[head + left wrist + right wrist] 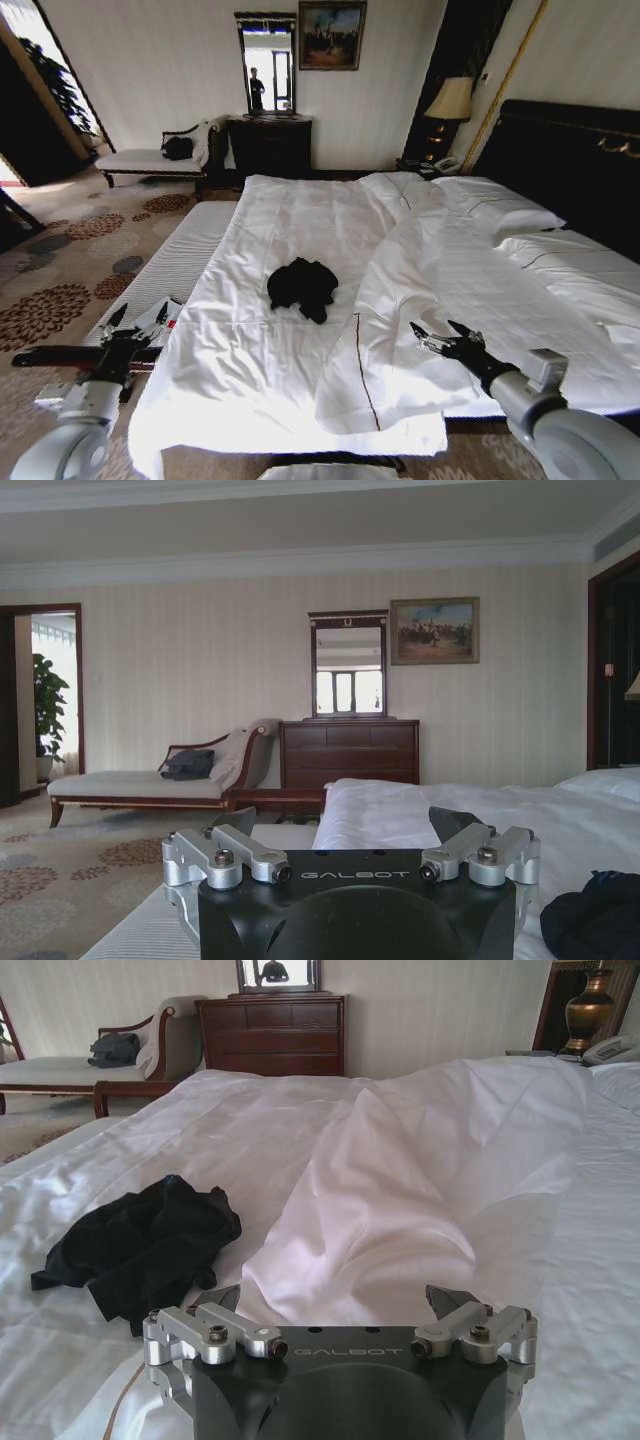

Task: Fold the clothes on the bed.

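The clothes [302, 287] are one black garment, crumpled in a heap near the middle of the white bed [300, 215]. My left gripper [135, 318] is open and hovers off the bed's left edge, well to the left of the heap and nearer me. In the left wrist view, the left gripper [345, 825] holds nothing, and the clothes [595, 920] show at the frame's edge. On the other side, my right gripper [445, 333] is open above the rumpled duvet, right of the heap. Seen from the right wrist, the right gripper [335, 1300] is empty and the clothes [140, 1245] lie ahead of it.
A white-cushioned bench [175, 260] runs along the bed's left side, under my left arm. The duvet [430, 270] is bunched in a raised fold right of the heap. Pillows [500, 205] and a dark headboard [570, 150] stand at the right. A dresser [268, 145] and a chaise [150, 160] line the far wall.
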Motion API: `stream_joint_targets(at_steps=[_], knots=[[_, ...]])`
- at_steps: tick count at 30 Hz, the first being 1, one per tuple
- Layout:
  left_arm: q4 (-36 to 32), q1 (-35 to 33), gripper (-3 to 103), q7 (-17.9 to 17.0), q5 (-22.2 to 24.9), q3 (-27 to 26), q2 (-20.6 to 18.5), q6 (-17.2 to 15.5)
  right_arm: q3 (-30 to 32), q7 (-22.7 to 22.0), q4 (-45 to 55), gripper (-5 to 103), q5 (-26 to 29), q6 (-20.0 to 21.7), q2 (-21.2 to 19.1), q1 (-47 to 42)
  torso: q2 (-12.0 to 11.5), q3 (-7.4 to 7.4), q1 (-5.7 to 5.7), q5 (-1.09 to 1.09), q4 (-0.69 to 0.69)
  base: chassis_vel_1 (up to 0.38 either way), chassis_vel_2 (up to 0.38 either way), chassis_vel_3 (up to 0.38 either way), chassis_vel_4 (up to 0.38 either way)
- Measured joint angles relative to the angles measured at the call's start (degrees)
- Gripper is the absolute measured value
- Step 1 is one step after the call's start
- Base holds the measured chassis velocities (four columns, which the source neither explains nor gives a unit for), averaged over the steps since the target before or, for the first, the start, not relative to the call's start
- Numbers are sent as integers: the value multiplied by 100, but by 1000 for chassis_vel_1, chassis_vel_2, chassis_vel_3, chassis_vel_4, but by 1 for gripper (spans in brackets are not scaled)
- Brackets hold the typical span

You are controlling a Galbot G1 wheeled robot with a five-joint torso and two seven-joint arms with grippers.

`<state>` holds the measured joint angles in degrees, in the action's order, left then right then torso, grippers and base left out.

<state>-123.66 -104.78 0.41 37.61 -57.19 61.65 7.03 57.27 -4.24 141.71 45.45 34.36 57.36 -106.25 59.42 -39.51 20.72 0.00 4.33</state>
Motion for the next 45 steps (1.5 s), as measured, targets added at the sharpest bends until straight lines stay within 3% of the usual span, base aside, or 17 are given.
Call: stream_joint_targets(at_steps=[8,14,25,27,29,31,32,36,38,42,44,45], knots=[[-22,23,99,0,-48,30,43,-9,-335,-115,-583,100,-131,-13,-247,194,0,0,0,1,0,0,0,0,0],[-22,-17,99,0,-46,-11,55,-10,-636,-146,-1061,100,-578,-108,-314,439,0,0,0,0,-1,0,0,0,0],[-31,-33,99,0,-46,-34,76,-10,-899,-182,-1085,101,-113,37,-302,510,0,1,0,-1,0,0,0,0,0],[-33,-30,99,0,-50,-32,80,-10,-913,-190,-1049,91,-32,37,-297,511,0,1,0,-1,0,0,0,0,0],[-35,-29,99,0,-50,-32,82,-10,-914,-193,-1044,91,-22,37,-297,510,0,0,0,-1,0,0,0,0,0],[-36,-27,99,0,-50,-29,89,-10,-928,-196,-1040,81,-49,34,-302,495,0,1,0,-1,0,0,0,0,0],[-36,-27,99,0,-50,-29,89,-10,-928,-196,-1040,81,-49,34,-302,495,0,1,0,-1,0,0,0,0,0],[-21,-37,99,0,-50,-24,92,-7,-973,-206,-1073,60,-199,-24,-302,495,0,1,0,-1,0,0,0,0,0],[-20,-37,99,0,-50,-24,92,-6,-979,-207,-1081,60,-221,-37,-300,495,0,0,0,-1,0,0,0,0,0],[-20,-16,99,0,-47,-27,74,-5,-983,-207,-1092,37,-279,-80,-289,470,0,0,0,-1,0,0,0,0,0],[-20,-9,99,0,-47,-27,72,-5,-981,-207,-1092,37,-281,-84,-285,465,0,0,0,0,0,0,0,0,0],[-23,5,99,0,-47,-24,68,-8,-977,-206,-1091,33,-283,-90,-281,459,0,1,0,0,0,0,0,0,0]])
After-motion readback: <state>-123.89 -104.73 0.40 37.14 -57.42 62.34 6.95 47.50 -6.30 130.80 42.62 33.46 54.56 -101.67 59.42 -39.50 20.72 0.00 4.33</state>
